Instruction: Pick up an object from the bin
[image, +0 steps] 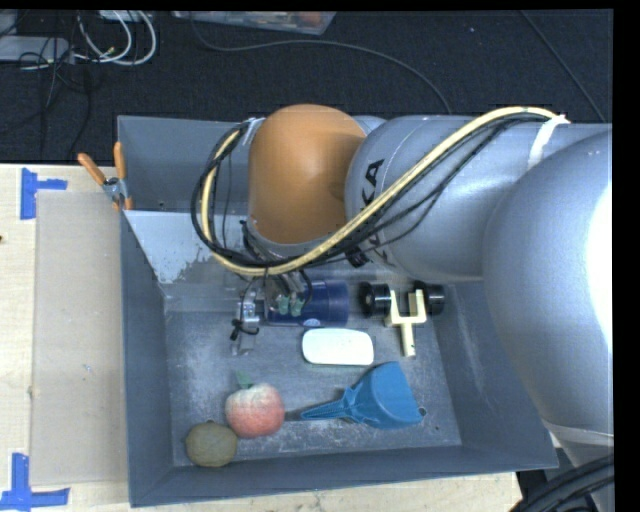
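Grey metal bin (140, 400). Pincer (244, 326): set low over bare floor left of the bin's middle, under the orange wrist cover (300, 170); whether apart or together cannot be told. Nearest thing: dark blue cylinder (322, 300), lying just to its right. Below that: white oval piece (338, 348). Further right: black-and-cream piece (402, 305). Along the near wall: blue funnel (380, 398), pink-red apple (254, 410), olive round lump (210, 443) just beside the apple.

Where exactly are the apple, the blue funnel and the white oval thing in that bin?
apple (254, 411): camera view, on its red side.
blue funnel (385, 396): camera view, on its wide cone.
white oval thing (338, 348): camera view, at the middle of its top.
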